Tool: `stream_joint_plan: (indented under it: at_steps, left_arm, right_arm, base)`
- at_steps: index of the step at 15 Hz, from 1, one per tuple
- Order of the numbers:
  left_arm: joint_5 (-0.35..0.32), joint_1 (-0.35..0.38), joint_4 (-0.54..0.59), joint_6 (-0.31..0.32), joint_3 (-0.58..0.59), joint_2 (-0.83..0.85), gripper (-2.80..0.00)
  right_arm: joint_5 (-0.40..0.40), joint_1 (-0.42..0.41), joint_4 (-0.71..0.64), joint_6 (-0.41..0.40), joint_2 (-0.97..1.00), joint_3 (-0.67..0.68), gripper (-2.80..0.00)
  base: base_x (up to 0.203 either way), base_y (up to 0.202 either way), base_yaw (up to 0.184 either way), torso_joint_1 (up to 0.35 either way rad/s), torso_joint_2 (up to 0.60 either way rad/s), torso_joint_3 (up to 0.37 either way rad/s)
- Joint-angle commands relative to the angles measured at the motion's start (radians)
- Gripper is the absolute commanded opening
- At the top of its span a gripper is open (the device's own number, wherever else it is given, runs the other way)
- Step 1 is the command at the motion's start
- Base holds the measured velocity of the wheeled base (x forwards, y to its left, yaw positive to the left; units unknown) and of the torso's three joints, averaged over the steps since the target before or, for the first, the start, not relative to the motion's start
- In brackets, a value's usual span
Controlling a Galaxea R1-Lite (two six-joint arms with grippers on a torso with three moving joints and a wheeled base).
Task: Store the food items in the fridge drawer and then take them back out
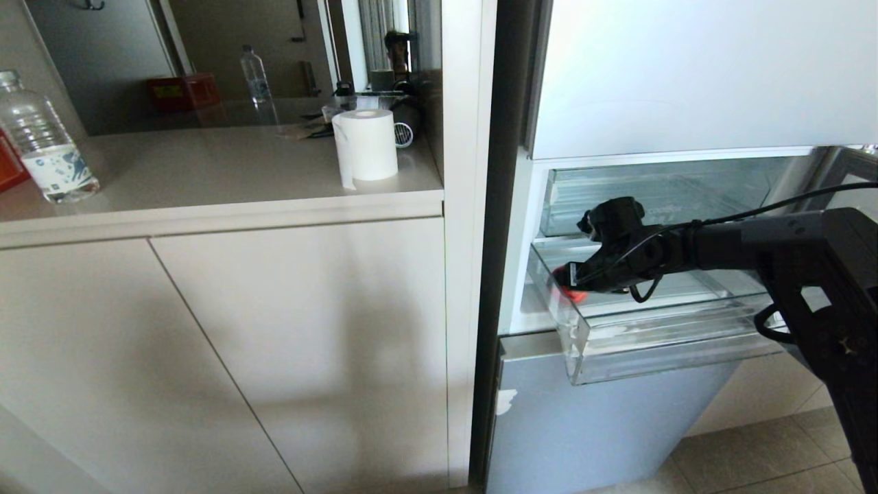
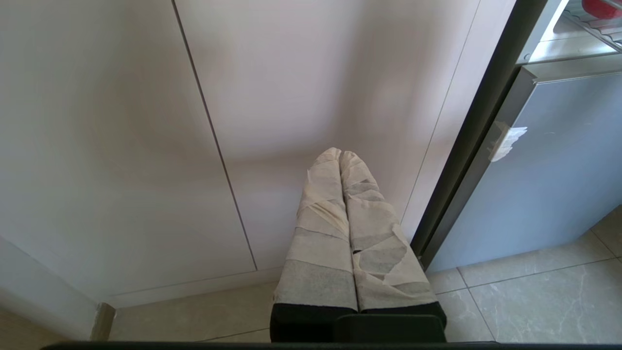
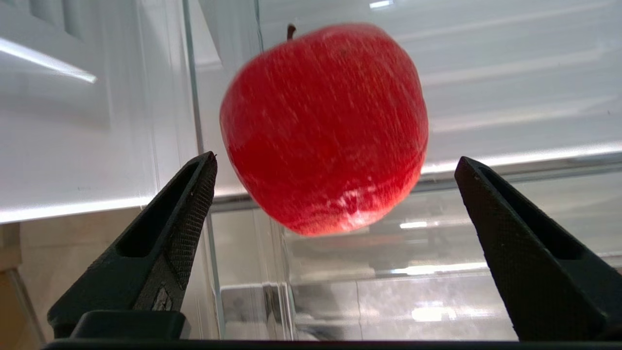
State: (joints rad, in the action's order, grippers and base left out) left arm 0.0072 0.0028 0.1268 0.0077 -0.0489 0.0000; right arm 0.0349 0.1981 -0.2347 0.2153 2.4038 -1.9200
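1. A kitchen corner: pale cabinet doors (image 1: 295,343) fill the left, a tall fridge (image 1: 686,75) stands on the right with its middle compartment open, and grey floor tiles (image 1: 775,453) run below.
2. The right pincer (image 1: 564,280) reaches from the right into the fridge drawer (image 1: 658,343), the lower and deeper of the two clear drawers, which is pulled out toward the near side.
3. Its jaws stand wide apart; the two black ribbed fingers (image 3: 189,204) flank a gap that holds nothing.
4. The apple (image 3: 324,129), smooth, red and with a short stem, sits just beyond the fingertips, between them in line but touching neither. It lies in the left part of the drawer, close to the clear left wall.
5. In the head view only a small patch of red shows under the pincer's tip, at the drawer's left end.
6. Above it is the shallower clear upper drawer (image 1: 672,189), farther in.
7. The left pincer (image 2: 340,158) hangs low by the cabinet doors, left of the fridge, its tape-wrapped fingers pressed together and holding nothing.
8. On the table (image 1: 206,171) above the cabinets, well to the left of the fridge, stand a roll of white paper (image 1: 367,145) and, at the far left, a clear plastic bottle (image 1: 44,144).
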Motion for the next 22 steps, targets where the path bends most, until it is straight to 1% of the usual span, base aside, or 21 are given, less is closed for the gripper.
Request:
stream_joint_plan:
  at_steps: [1,4,11,12,17,20,22]
  left_arm:
    - [0.0,0.0,0.001,0.0,0.0,0.0,-2.8]
    - [0.0,0.0,0.001,0.0,0.0,0.0,-2.8]
    - [0.0,0.0,0.001,0.0,0.0,0.0,-2.8]
    - [0.0,0.0,0.001,-0.001,0.0,0.0,-2.8]
    - [0.0,0.0,0.001,0.0,0.0,0.0,-2.8]
    - [0.0,0.001,0.001,0.0,0.0,0.0,-2.8]
    - [0.0,0.0,0.001,-0.001,0.0,0.0,-2.8]
  right_arm:
    - [-0.001,0.0,0.046,0.005,0.006,0.026,0.0]
    - [-0.007,0.0,0.135,0.004,0.006,0.072,0.0]
    - [-0.003,0.001,0.152,0.001,0.043,0.052,0.0]
    - [-0.003,0.001,0.153,0.001,0.043,0.05,-2.8]
    - [-0.001,0.0,0.153,0.004,0.026,0.05,-2.8]
    - [0.002,-0.001,0.148,0.003,-0.035,0.061,-2.8]
    - [0.004,0.0,0.133,0.004,-0.093,0.092,-2.8]
  base:
    - [0.0,0.0,0.0,0.0,0.0,0.0]
    - [0.0,0.0,0.0,0.0,0.0,0.0]
    - [0.0,0.0,0.0,0.0,0.0,0.0]
    - [0.0,0.0,0.0,0.0,0.0,0.0]
    - [0.0,0.0,0.0,0.0,0.0,0.0]
    - [0.0,0.0,0.0,0.0,0.0,0.0]
    - [0.0,0.0,0.0,0.0,0.0,0.0]
